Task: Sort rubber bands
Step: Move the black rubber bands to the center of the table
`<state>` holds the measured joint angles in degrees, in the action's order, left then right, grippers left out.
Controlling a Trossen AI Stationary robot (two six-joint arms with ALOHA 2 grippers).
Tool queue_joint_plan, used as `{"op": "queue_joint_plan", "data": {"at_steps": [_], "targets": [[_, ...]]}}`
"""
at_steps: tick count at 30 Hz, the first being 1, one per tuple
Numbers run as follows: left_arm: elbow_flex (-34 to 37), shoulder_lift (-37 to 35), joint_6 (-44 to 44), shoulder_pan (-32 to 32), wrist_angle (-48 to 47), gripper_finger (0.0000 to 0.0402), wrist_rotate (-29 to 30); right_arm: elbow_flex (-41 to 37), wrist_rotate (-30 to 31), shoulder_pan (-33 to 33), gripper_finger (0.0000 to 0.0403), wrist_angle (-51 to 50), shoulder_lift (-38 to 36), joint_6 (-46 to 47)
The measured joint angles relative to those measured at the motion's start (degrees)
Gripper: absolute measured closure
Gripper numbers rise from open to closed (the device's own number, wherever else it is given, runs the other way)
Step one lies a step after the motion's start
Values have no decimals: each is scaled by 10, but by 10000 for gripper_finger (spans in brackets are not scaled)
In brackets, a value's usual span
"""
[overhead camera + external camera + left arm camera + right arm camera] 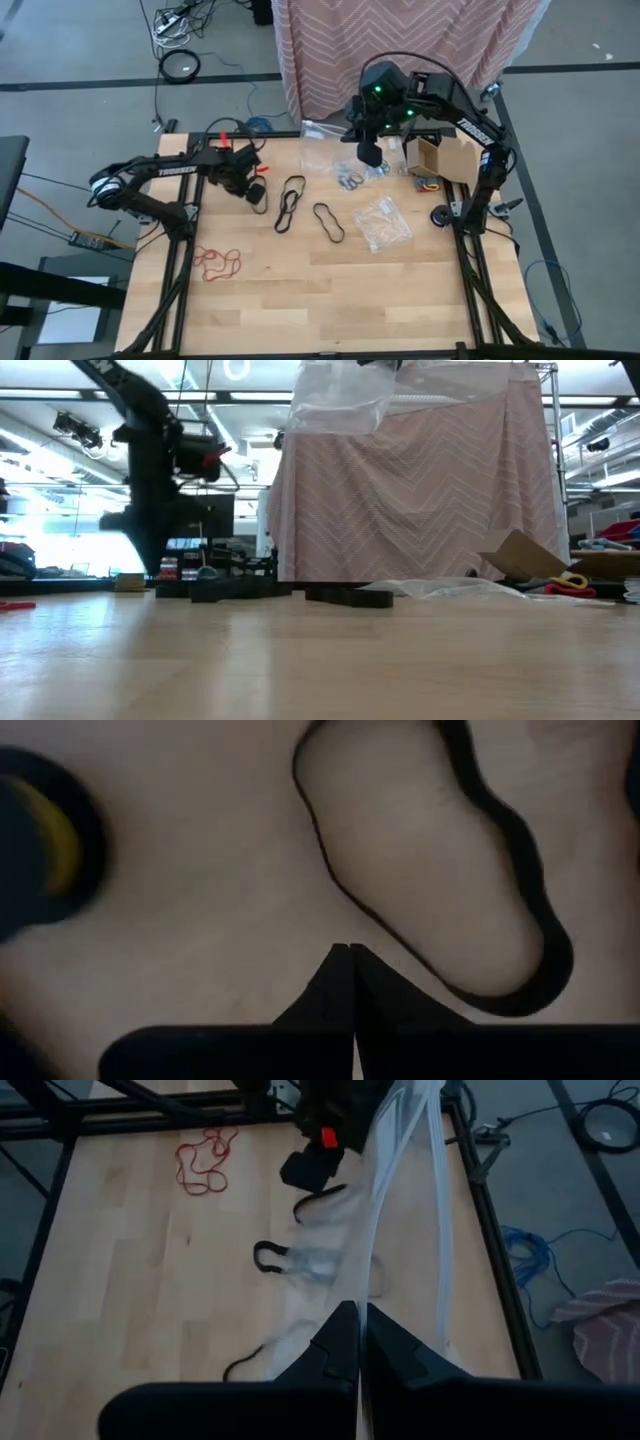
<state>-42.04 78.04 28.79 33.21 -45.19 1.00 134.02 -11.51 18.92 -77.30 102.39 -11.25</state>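
From above, you have the left gripper point(257, 192) at centre left of the frame, fingers together and empty, just beside a black band point(290, 203). A second black band point(328, 222) lies a little to its right. The red bands point(216, 262) sit on their own at lower left, well apart from the rest. The right gripper point(368, 153) is at upper centre, over a bag point(320, 145) and a small cluster of bands point(351, 180) below it. Another bag point(383, 224) lies at centre right, and more bands point(427, 183) show by the cardboard box point(441, 158).

From table height you see a clear bag point(340, 395) hanging at the top of the frame, well above the table point(320, 660).

Your left wrist camera shows the pinched fingers point(330, 995) touching nothing, the black band point(500, 900) looping ahead of them.

Your right wrist camera shows the fingers point(340, 1345) clamped on the clear bag point(400, 1200), which stretches away over the table (it may hold bands, but that is hard to make out).

Judging from this, sorting is early: red looks grouped, the black bands lie loose, and the rest remains by the bags.
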Motion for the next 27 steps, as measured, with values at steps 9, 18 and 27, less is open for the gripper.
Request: {"op": "queue_joint_plan", "data": {"at_steps": [9, 18, 27], "targets": [[59, 7, 58, 9, 146, 401, -34, 0, -6, 7, 403, 4, 0, 0], [48, 122, 166, -34, 372, 401, -153, 0, -16, 19, 403, 16, 0, -3], [-74, 216, 229, -155, 490, 401, -219, -1, -18, 29, 403, 34, 0, -3]]}}
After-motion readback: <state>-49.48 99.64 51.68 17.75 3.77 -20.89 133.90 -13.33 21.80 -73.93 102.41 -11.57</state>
